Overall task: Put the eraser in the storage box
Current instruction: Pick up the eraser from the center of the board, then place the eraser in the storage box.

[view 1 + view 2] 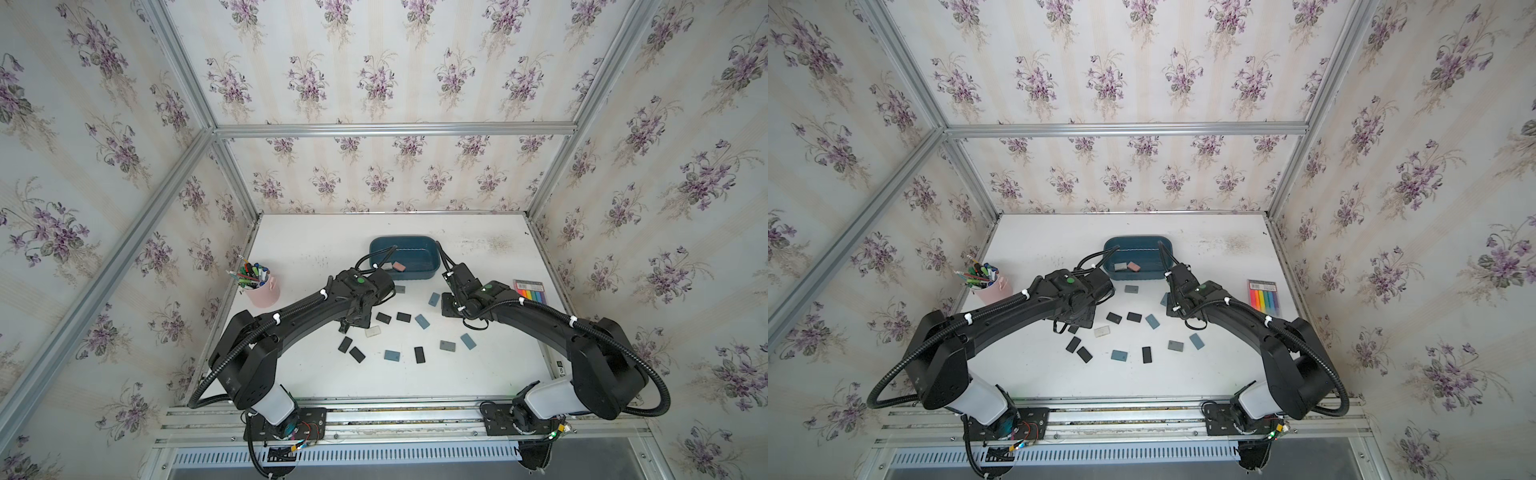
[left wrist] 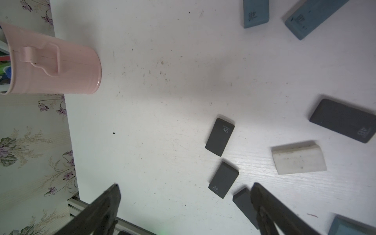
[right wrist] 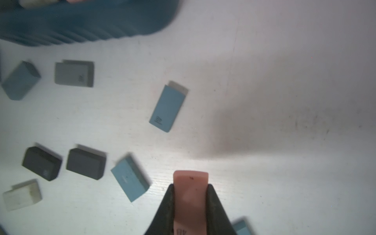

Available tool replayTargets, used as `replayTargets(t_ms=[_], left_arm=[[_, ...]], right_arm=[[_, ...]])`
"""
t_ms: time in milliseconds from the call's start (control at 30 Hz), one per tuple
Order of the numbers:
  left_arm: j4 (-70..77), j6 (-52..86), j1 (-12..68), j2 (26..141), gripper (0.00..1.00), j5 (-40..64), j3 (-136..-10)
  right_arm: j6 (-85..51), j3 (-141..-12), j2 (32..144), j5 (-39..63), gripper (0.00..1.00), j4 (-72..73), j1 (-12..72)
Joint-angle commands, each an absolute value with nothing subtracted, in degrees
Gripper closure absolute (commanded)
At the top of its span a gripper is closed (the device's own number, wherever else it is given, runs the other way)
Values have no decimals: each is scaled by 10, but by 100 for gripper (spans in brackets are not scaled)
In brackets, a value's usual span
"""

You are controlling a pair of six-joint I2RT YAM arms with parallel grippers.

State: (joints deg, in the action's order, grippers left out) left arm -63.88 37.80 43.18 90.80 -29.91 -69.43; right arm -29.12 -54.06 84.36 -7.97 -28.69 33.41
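Pink rubber fills the gap between the right-hand fingers point(image 3: 168, 203). The pink eraser point(image 3: 190, 179) is clamped in the right gripper point(image 3: 190, 186), with its long axis running along the fingers so that one short end pokes out past their tips. It seems to hang clear of the worktop point(image 1: 311, 241), though the wrist view is too soft to be sure.

The storage box point(image 1: 415, 275) sits by the middle of the worktop's far edge and already holds another pink eraser point(image 1: 1133, 266) and a grey eraser point(image 1: 1120, 266). The right wrist stands just off the box's near right corner. From the fingers, the box lies toward the far edge and a little toward the left edge. I judge the coming move to be a short carry that way, high enough to clear the rim. A blue eraser point(image 3: 167, 106) lies flat on the worktop between the fingers and the box, so the carry should pass above it.

The right arm reaches in from the worktop's near right corner, elbow raised, forearm angled toward the middle and wrist bent so the fingers point down and slightly forward. The left gripper point(image 2: 185, 186) hangs near the box's near left corner, about as close. Its fingers are spread wide and empty above dark erasers point(image 2: 219, 136), so the right arm is the one placed to finish.
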Motion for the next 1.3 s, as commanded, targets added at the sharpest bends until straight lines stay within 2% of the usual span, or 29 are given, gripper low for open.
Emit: replayTargets(t_ms=[0, 267, 633, 667, 1033, 1267], left_arm=[[-644, 397, 432, 894, 1, -318, -689], [-631, 416, 432, 859, 1, -319, -655], [-617, 440, 432, 837, 1, -299, -611], [-617, 442, 432, 836, 1, -298, -609], [-604, 453, 432, 827, 1, -271, -584], [-593, 453, 432, 816, 1, -260, -567]], right_arm=[[-270, -594, 851, -96, 78, -317, 333], [-224, -793, 922, -85, 77, -367, 331], [-185, -1041, 1117, -10, 78, -415, 316], [-185, -1055, 1134, -5, 79, -421, 296], [-183, -1125, 1263, 3, 78, -412, 288], [-184, -1136, 1300, 7, 76, -418, 288]])
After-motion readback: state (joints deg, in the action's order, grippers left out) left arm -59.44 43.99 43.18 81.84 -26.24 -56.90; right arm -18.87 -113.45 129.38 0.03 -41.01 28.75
